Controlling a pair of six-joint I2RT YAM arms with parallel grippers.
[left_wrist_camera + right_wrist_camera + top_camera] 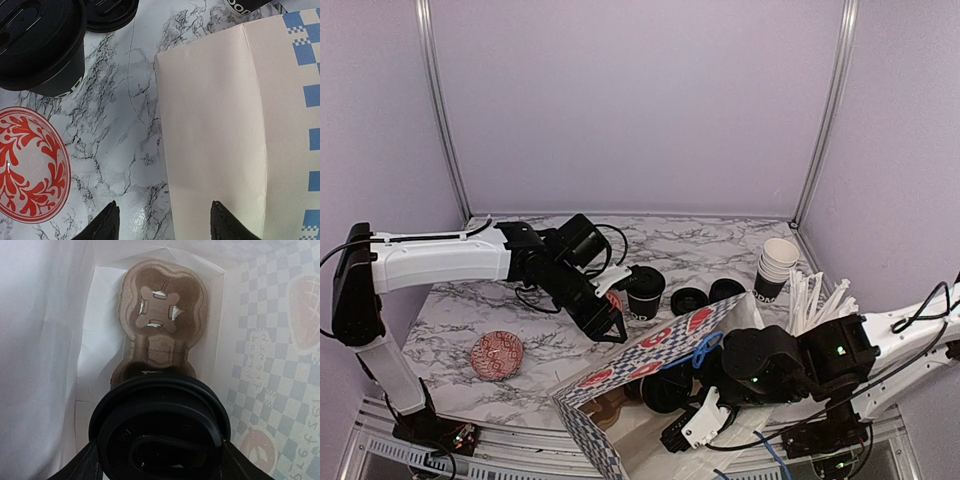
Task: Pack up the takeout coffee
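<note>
1. Plainly, the loading step was in hand: the right claw (160, 457) pinched a lidded takeout coffee cup (160, 425) by its sides inside the paper bag (620, 365), which lay open-mouthed at the near edge of the table (470, 300).
2. Beyond the cup, a cardboard carrier (162, 315) sat at the bag's closed end, its far socket empty; the near one was hidden under the cup.
3. To my eye, the next move called for seating the cup squarely in a socket, then letting go without tipping it.
4. A second lidded cup (645, 290) stood near the table's middle, not yet packed.
5. The right arm (840, 350) reached low into the bag's mouth from the near right corner.
6. The left arm (440, 260) stretched in from the left edge; the left claw (164, 215) hung spread and empty, pointing down over the bag's edge, near a red patterned bowl (30, 165).
</note>
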